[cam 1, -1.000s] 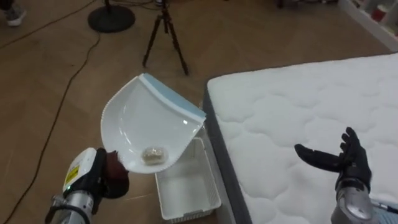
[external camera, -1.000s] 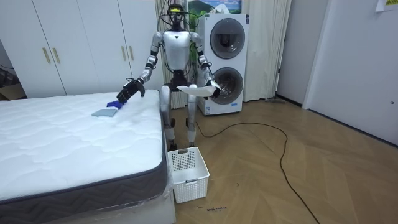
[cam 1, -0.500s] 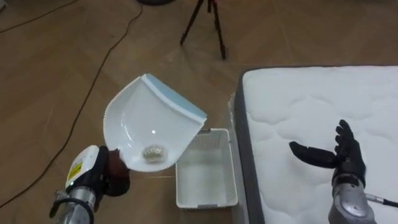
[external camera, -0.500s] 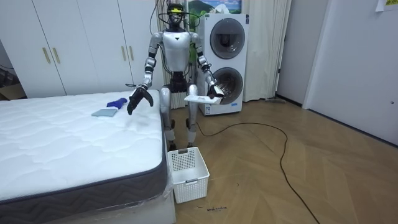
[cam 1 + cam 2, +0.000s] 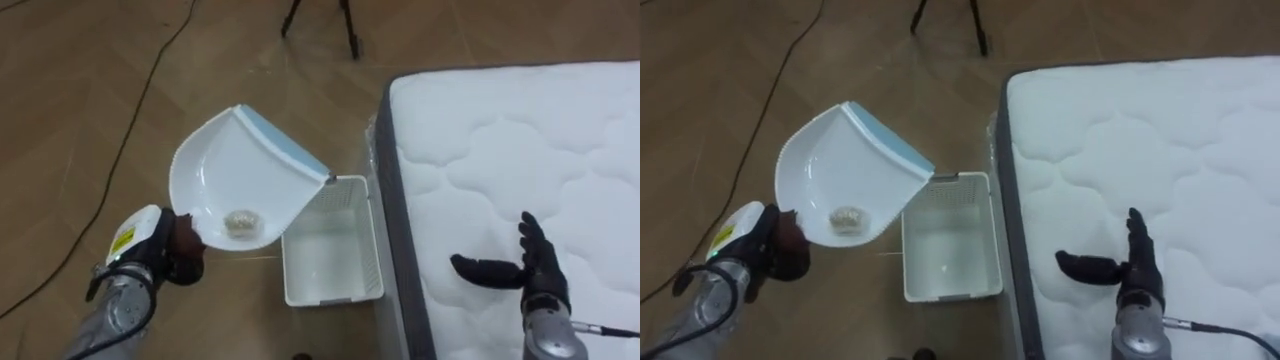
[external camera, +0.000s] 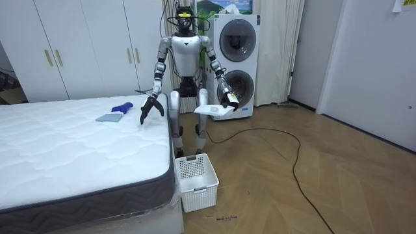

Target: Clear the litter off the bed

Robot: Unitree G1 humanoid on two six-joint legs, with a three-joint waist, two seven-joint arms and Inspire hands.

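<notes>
White dustpan (image 5: 240,170): debris (image 5: 240,222) near fingers, bound for basket (image 5: 335,297).
Left hand (image 5: 180,258): fingers curled round dustpan.
Right hand (image 5: 530,270): fingers spread, empty.

Grips the handle of a white dustpan (image 5: 845,175) in the left hand (image 5: 762,250), fingers curled round it, at lower left above the wooden floor (image 5: 720,130). Carries a small pale lump (image 5: 847,217) in the deep end of the pan, close to the handle. Overlaps, with the pan's blue-edged lip, the upper left corner of a white slatted basket (image 5: 950,270) standing on the floor just beside the bed (image 5: 1180,130). Spreads the right hand (image 5: 1125,268) with straight fingers over the quilted mattress near its left edge. Beyond: tripod legs (image 5: 977,25), a dark cable (image 5: 780,75).
</notes>
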